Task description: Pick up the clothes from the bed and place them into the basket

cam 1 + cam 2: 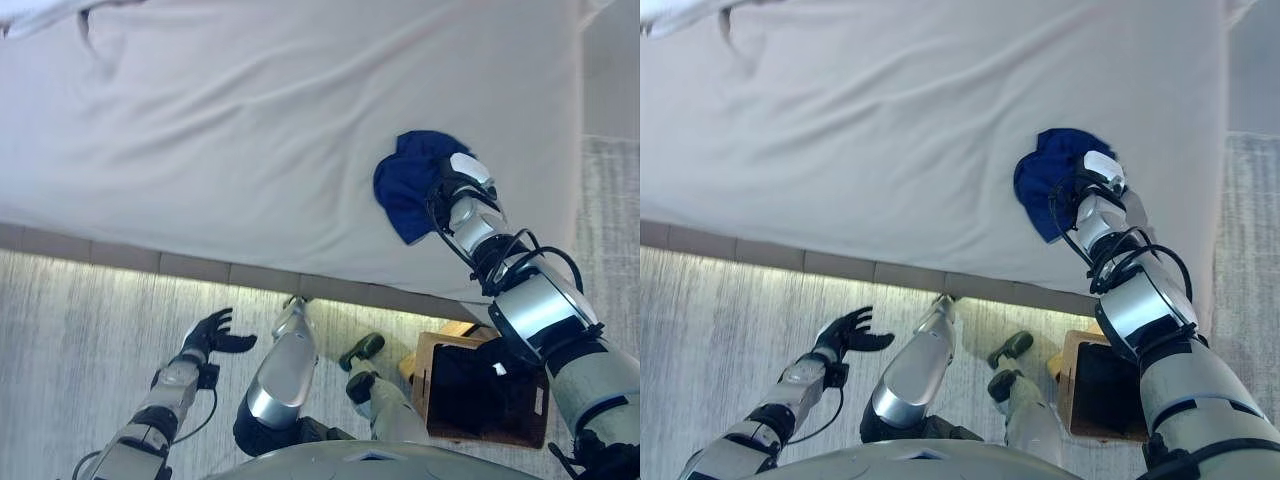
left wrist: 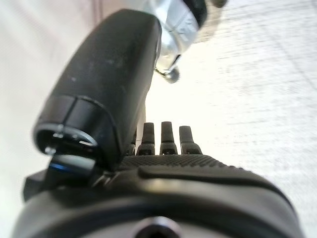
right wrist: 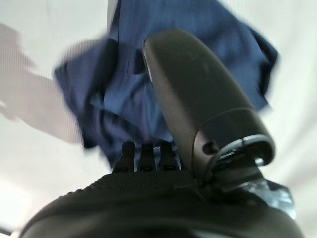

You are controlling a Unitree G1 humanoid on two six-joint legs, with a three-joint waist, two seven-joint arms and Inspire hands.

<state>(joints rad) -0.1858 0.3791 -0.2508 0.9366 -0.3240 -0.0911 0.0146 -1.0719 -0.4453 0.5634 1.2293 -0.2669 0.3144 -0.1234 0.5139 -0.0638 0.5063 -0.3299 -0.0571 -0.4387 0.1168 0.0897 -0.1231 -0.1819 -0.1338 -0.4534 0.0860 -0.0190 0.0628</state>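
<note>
A crumpled dark blue garment (image 1: 403,185) lies near the right end of the white bed (image 1: 250,130), close to its front edge. My right hand (image 1: 456,187) moves open above the garment's right side. In the right wrist view its thumb (image 3: 198,89) stands straight over the blue cloth (image 3: 124,84) and its fingers (image 3: 143,156) point at a slant toward it. The basket (image 1: 424,385), a wooden frame with a dark liner, stands on the floor below the bed's edge at the lower right. My left hand (image 1: 212,335) hangs open over the floor at the lower left, holding nothing.
A rumpled white cover (image 1: 40,15) shows at the bed's far left corner. A grey carpet (image 1: 80,320) runs along the front of the bed, with a lit strip under the bed frame. The bed's right edge (image 1: 578,150) lies just past my right arm.
</note>
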